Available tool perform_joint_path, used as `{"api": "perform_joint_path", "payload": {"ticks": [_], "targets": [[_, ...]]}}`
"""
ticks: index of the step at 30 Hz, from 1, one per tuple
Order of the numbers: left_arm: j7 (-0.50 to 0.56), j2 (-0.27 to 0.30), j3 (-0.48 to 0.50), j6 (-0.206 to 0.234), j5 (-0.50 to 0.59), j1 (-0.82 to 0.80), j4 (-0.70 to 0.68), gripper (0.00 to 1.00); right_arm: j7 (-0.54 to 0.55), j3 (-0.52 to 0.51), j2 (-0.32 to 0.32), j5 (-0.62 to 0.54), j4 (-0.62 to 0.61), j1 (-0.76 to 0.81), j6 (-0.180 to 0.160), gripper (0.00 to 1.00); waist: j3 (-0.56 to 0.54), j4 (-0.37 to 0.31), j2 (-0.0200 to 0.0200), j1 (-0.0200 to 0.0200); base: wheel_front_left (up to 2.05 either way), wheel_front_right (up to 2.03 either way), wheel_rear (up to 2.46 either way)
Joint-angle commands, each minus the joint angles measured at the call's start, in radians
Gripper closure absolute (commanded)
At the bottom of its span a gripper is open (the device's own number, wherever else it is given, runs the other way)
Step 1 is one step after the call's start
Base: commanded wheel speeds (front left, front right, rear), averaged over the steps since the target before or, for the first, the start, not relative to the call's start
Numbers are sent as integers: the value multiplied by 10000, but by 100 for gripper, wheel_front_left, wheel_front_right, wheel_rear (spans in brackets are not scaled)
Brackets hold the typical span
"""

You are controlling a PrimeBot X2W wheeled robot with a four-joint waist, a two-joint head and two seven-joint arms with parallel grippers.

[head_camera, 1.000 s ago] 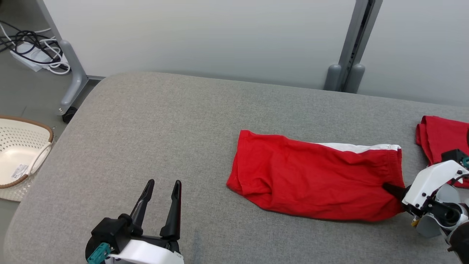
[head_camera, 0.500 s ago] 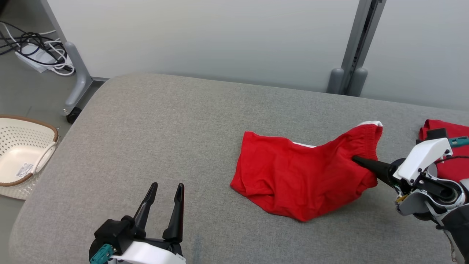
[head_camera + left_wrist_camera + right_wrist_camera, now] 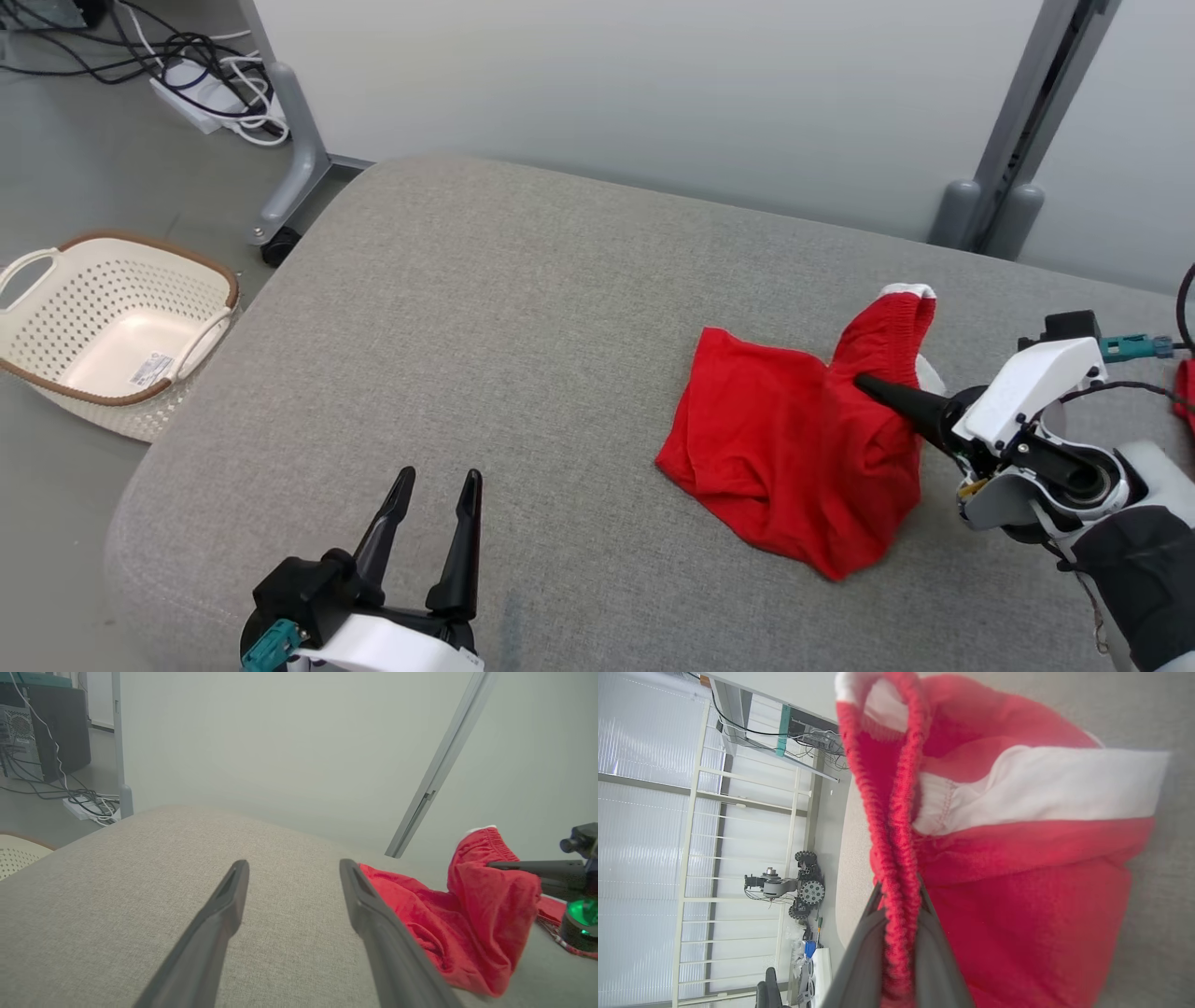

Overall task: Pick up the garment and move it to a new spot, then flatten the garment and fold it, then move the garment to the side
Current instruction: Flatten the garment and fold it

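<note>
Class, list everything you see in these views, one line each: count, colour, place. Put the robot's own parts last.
red fabric shorts with white stripe: one, red and white, right of centre, waistband lifted
grey woven padded top: one, grey, under shorts
cream perforated plastic basket, brown rim: one, cream, floor left
white power strip with cables: one, white, floor far left
grey metal castor leg: one, grey, beside top's far-left corner
second red cloth piece: one, red, right edge
left claw: one, black, open, lower left
right claw: one, black, shut on shorts' waistband
</note>
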Motion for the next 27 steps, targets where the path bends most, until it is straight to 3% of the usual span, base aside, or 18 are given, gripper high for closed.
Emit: {"api": "perform_joint_path", "payload": {"ticks": [1, 8, 9, 11, 12, 19, 27], "targets": [[-36, 30, -23, 39, -66, -161, 13, 0, -16, 8, 70, -16, 74, -29, 9, 100, 69, 157, 0, 0, 0, 0, 0], [-34, 33, -93, 81, -138, -184, 18, 0, 123, 183, 383, -105, 467, -267, 9, 100, 161, 499, 0, 0, 0, 0, 0], [-36, 33, -106, 93, -150, -187, 24, 0, 122, 207, 413, -125, 514, -284, 9, 83, 162, 521, 0, 0, 0, 0, 0], [-34, 33, -111, 99, -152, -181, 31, 0, 103, 246, 518, -149, 587, -345, 9, 38, 156, 543, 0, 0, 0, 0, 0], [-34, 33, -111, 115, -150, -176, 37, 0, 109, 270, 583, -156, 617, -366, 9, 0, 148, 544, 0, 0, 0, 0, 0], [-36, 35, -25, 150, -110, -139, 70, 0, 114, 150, 963, 170, -98, -268, 9, 0, -12, 352, 0, 0, 0, 0, 0], [-34, 32, 59, 29, 28, 3, 188, 0, -222, -372, 680, 496, -1565, 246, 9, 0, -303, -37, 0, 0, 0, 0, 0]]}}
